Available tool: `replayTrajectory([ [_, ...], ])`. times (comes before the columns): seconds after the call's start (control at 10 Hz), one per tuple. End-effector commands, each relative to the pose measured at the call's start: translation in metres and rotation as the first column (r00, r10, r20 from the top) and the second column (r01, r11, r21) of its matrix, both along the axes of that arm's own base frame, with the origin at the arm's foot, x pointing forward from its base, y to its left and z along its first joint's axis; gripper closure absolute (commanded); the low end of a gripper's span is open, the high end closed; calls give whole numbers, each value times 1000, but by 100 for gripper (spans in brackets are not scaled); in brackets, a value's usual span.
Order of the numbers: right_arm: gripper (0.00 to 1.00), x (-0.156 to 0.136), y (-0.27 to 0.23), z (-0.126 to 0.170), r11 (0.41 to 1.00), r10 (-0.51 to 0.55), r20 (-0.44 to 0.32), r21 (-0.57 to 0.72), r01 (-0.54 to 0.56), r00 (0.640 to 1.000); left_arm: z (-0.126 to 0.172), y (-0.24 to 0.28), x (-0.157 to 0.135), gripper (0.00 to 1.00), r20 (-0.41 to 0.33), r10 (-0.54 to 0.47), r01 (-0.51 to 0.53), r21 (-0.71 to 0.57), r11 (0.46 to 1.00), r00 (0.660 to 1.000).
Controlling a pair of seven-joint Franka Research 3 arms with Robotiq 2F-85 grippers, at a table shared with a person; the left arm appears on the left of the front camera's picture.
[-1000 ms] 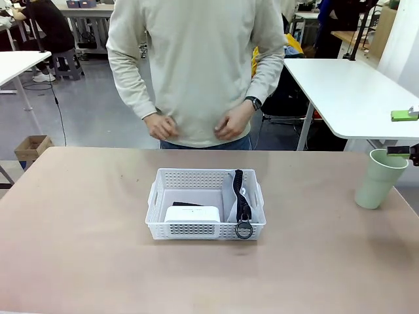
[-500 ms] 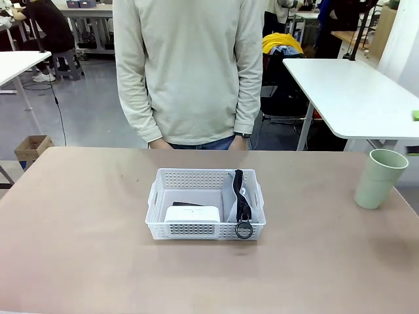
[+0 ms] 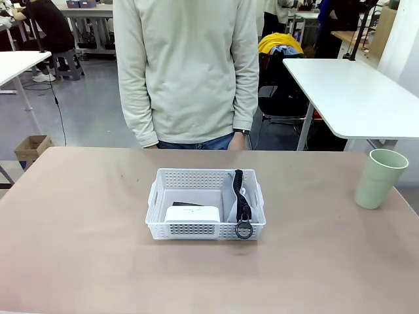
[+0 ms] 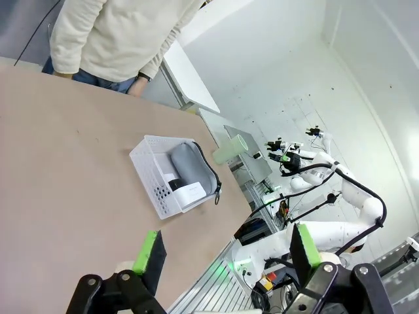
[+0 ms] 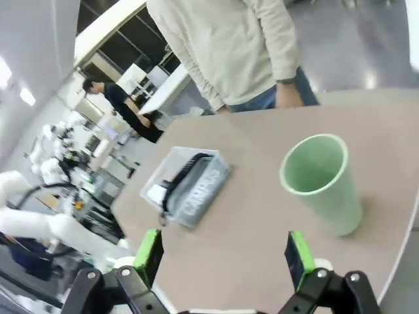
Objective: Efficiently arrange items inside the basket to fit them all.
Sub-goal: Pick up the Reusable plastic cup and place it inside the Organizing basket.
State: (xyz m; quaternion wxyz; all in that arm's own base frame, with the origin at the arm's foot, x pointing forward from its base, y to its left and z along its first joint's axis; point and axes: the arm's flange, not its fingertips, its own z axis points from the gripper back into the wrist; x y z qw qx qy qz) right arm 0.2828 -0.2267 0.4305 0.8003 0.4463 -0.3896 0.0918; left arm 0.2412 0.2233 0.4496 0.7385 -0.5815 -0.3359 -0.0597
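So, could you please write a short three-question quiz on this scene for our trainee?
1. True or false: the cup stands inside the basket.
2. The ring on the pouch hangs over which basket wall? A: the robot's side. B: the person's side. C: the robot's left.
3. Are the left hand and the right hand open or shut?
Key: 1 false; 2 A; 3 both open, holding nothing.

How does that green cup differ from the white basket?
The cup is pale green, round and solid-walled; the basket is white, rectangular and perforated. The cup stands empty near the right edge of the table; the basket holds a grey pouch and a white box. Both sit upright.
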Motion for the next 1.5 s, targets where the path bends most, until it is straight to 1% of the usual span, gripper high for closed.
replayTrajectory([
  [0.0, 0, 14, 2, -45, 984, -143, 111, -88, 153, 984, 0, -1, 0, 0, 33, -1, 1, -10, 1000, 999],
  [0.1, 0, 21, -1, -52, 949, -311, -20, -57, 310, 950, 0, -1, 0, 0, 33, -1, 1, -10, 1000, 999],
  [0.2, 0, 3, -4, -20, 997, -41, 59, -59, 45, 997, 0, -1, 0, 0, 33, -1, 1, -10, 1000, 999],
  [0.6, 0, 3, -4, -20, 997, -41, 59, -59, 45, 997, 0, -1, 0, 0, 33, -1, 1, -10, 1000, 999],
  [0.7, 0, 8, 2, -25, 997, -54, 69, -60, 58, 996, 0, -1, 0, 0, 33, -1, 1, -10, 1000, 999],
  [0.8, 0, 14, -4, -44, 989, -41, 160, -135, 63, 986, 0, -1, 0, 0, 33, -1, 1, -10, 1000, 999],
  [0.9, 0, 9, -4, -62, 979, 75, 231, -204, -28, 970, 0, -1, 0, 0, 33, -1, 1, -10, 1000, 999],
  [1.0, 0, 0, -4, -75, 962, 142, 263, -265, -70, 954, 0, -1, 0, 0, 33, -1, 1, -10, 1000, 999],
  [1.1, 0, -5, -5, -87, 946, 152, 266, -318, -62, 952, 0, -1, 0, 0, 33, -1, 1, -10, 1000, 999],
  [1.2, 0, -4, -3, -95, 945, 110, 264, -327, -18, 958, 0, -1, 0, 0, 33, -1, 1, -10, 1000, 999],
  [1.4, 0, 6, 19, -127, 891, 185, 278, -452, -41, 943, 0, -1, 0, 0, 33, -1, 1, -10, 1000, 999],
])
